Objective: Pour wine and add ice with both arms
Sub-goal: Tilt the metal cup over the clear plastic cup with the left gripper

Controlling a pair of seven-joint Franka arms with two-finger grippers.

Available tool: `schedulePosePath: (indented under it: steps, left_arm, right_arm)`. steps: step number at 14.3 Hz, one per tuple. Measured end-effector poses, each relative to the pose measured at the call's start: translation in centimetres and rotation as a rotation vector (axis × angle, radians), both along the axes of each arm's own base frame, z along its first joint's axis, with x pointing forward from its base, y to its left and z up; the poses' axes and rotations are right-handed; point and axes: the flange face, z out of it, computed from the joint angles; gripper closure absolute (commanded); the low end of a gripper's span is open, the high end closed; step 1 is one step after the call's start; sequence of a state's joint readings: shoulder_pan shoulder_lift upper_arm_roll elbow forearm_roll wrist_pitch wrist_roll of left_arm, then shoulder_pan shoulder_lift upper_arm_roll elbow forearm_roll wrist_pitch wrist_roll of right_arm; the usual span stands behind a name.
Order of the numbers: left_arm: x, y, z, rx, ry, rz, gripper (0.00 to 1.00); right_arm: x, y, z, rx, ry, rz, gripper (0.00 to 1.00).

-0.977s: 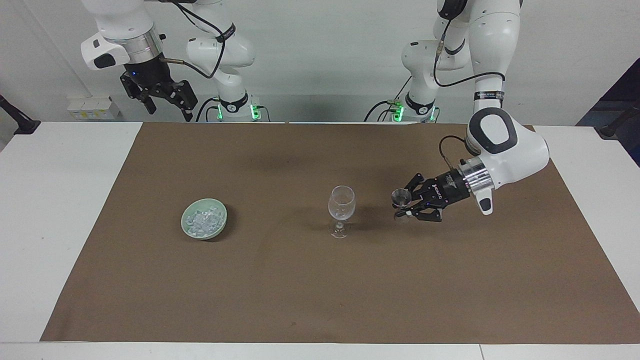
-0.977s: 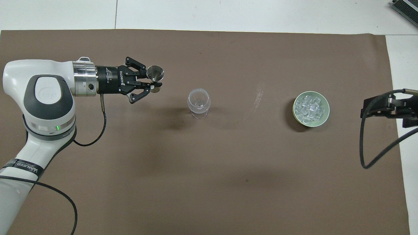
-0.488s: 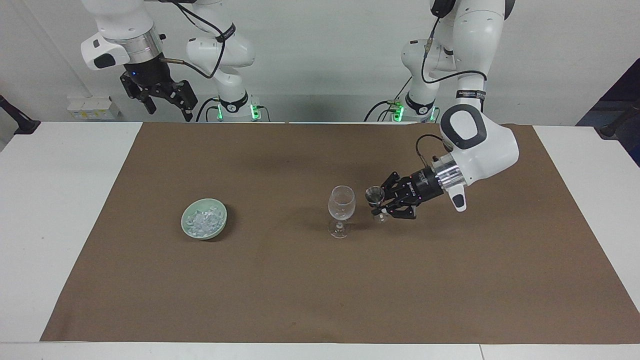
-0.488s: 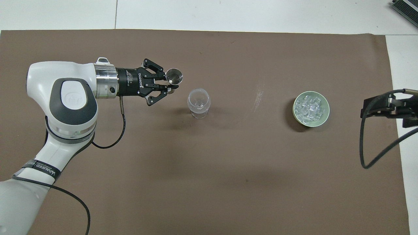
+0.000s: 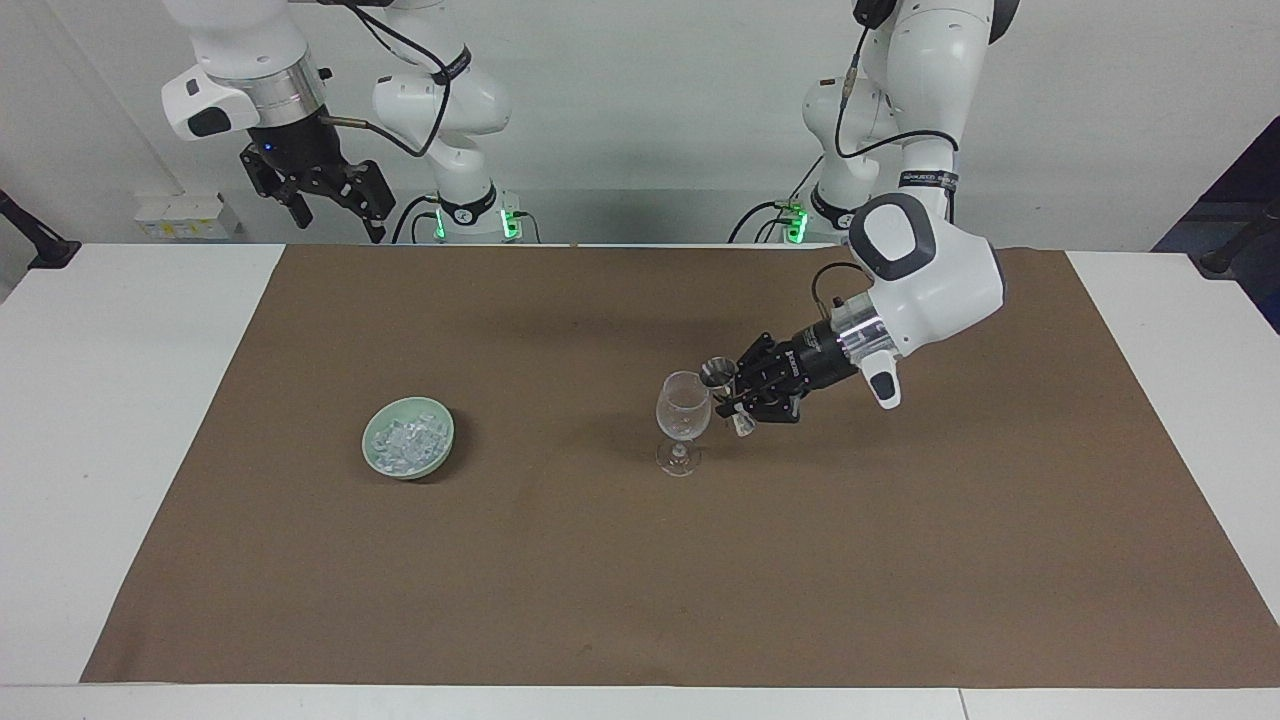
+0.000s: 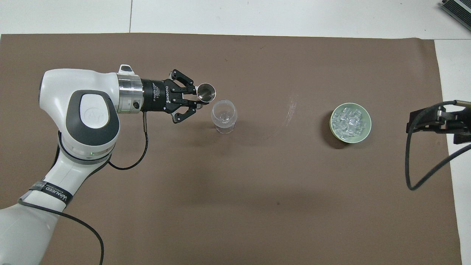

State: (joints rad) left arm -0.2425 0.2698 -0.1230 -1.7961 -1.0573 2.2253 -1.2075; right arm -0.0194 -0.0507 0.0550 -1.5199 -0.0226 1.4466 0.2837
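Nearest the robots, the right arm waited, its black clawed right gripper [image 5: 325,195] hanging in the air above the table's edge at the right arm's end; its fingers were parted wide.

Farther out, the black clawed left gripper [image 5: 745,393] was clenched on a small silvery metal double-coned measuring cup [image 5: 716,373], held upright in the air just beside the rim of the clear stemmed wine glass [image 5: 683,412]. The glass stood on the brown paper table cover [image 5: 900,560] and looked empty. Whether cup and glass were touching could not be told.

About as far from the robots as the glass, well apart toward the right arm's end, sat the pale green round ceramic bowl [image 5: 408,438] holding the ice [image 6: 350,120], a heap of small clear cubes, untouched.

The risks seemed to lie in the pour. The glass was tall on a narrow foot, so a nudge from the cup or the fingers against its rim would likely tip it. If the cup were tilted before its lip stood over the bowl of the glass, the wine would run onto the paper. A fast tilt could also overshoot the narrow mouth.
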Motion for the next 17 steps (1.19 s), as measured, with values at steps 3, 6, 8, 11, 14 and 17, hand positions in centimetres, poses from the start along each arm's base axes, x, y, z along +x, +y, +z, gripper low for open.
schedulePosePath:
  steps: [3,6,8,11,14,17]
  left_arm:
    - [-0.1,-0.5,0.3,0.042,-0.036,-0.023,1.0]
    - [0.1,-0.5,1.0,0.083,-0.077,-0.05,1.0]
    - [0.2,-0.5,1.5,0.107,-0.099,-0.064,1.0]
    - [0.2,-0.7,1.6,0.142,-0.121,-0.091,1.0]
    - [-0.2,-1.8,1.8,0.178,-0.158,-0.112,1.0]
    - [-0.5,-2.5,1.9,0.202,-0.178,-0.135,1.0]
  right_arm:
    - [0.0,0.0,0.0,0.0,0.0,0.0,0.0]
    - [0.0,0.0,0.0,0.0,0.0,0.0,0.0]
    - [0.0,0.0,0.0,0.0,0.0,0.0,0.0]
    - [0.0,0.0,0.0,0.0,0.0,0.0,0.0]
    - [0.0,0.0,0.0,0.0,0.0,0.0,0.0]
    - [0.0,0.0,0.0,0.0,0.0,0.0,0.0]
